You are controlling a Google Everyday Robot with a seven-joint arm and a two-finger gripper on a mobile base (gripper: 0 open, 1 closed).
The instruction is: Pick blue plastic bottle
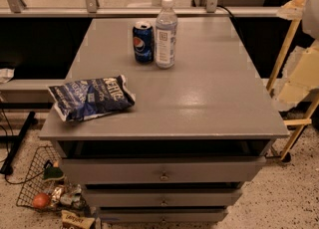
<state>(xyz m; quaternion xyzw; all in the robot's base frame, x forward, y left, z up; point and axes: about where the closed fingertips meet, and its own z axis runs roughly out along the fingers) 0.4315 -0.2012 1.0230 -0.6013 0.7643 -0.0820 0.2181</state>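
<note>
Pincer: in frame at the right edge, wide open and holding nothing.

Blue plastic bottle (166,34) stands upright at the far middle of the tabletop (199,93), white cap on, pale label with a small dark square facing the camera. Can't tell the fill level.

1 blue soda can (143,42) is upright just left of the bottle and shorter than it (touching or a hair apart, can't tell).

1 dark blue chip bag (91,97) lies flat near the front left corner, well apart from bottle and can. It looks puffed and closed.

Under the tabletop there are 3 drawers, each with a knob: top drawer (164,171), middle drawer (162,196), bottom drawer (162,215). There is a dark gap above the top one; contents are hidden.

On the floor at lower left is a wire basket (30,178). In it are 1 round orange-red item (41,200), 1 green item (52,174) and some crumpled wrappers. Another snack bag (76,220) sits on the floor just beside the basket, at the bottom edge.
</note>
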